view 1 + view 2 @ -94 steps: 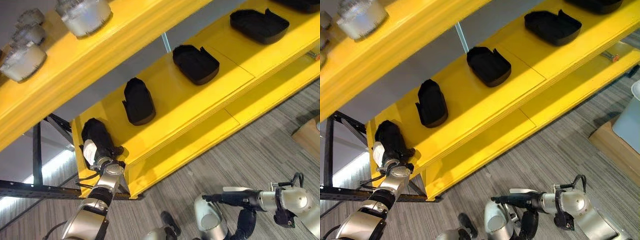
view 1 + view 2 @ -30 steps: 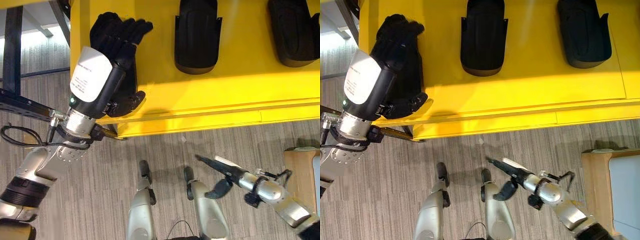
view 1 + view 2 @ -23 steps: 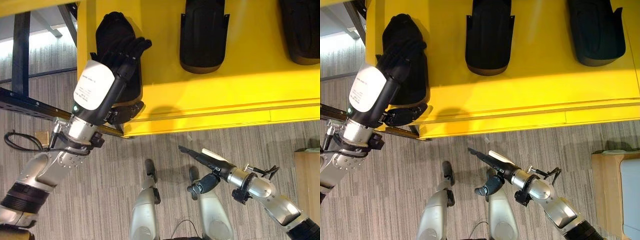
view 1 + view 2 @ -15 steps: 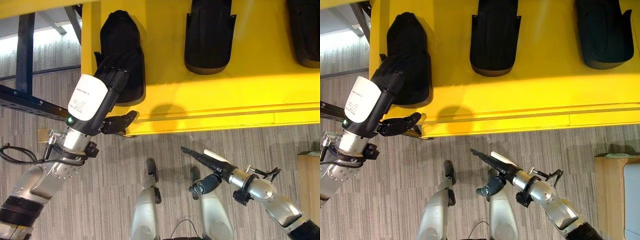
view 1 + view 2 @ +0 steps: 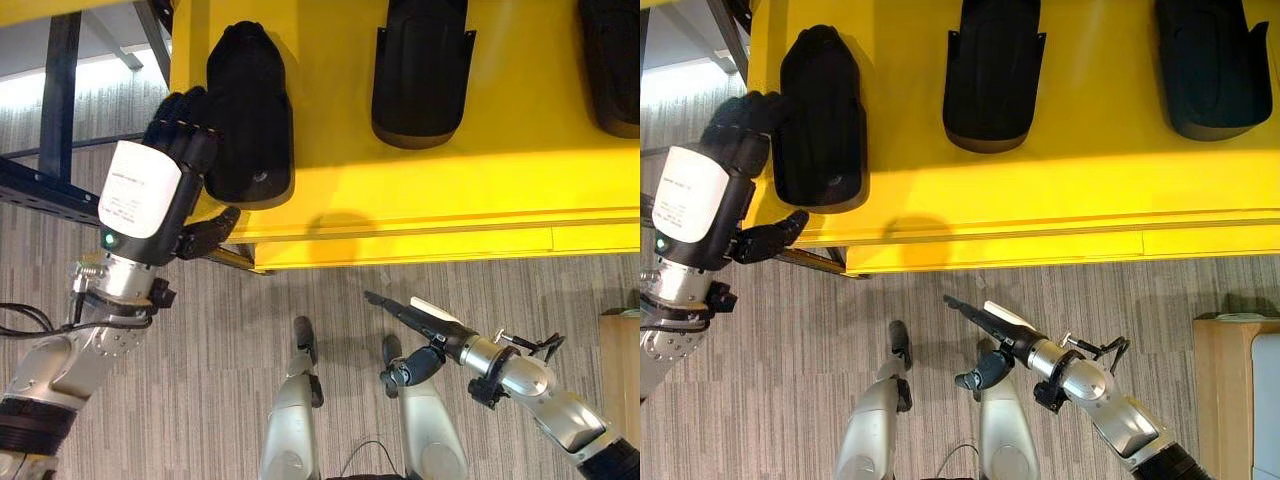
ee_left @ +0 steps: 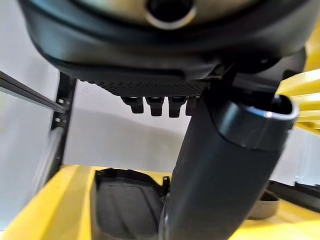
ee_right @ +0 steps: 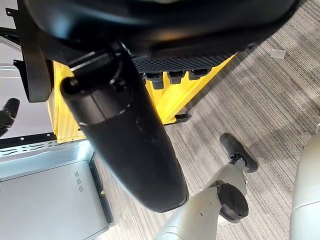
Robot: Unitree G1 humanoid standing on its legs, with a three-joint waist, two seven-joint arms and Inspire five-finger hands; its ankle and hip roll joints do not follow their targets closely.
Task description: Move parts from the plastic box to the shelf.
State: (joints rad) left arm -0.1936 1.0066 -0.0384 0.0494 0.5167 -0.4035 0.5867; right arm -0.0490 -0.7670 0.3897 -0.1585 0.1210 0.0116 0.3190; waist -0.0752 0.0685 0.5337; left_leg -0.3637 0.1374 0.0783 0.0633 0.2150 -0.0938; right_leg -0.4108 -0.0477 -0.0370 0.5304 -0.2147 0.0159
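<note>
Bright, even light; soft shadows fall on the yellow shelf (image 5: 420,190) at frame centre; wrist views blur up close.

A white label on the back of the left hand (image 5: 150,190), by the near left end of the yellow shelf (image 5: 420,200), carries faint grey print. It is too small to read. No other text, number or sign is legible.
</note>
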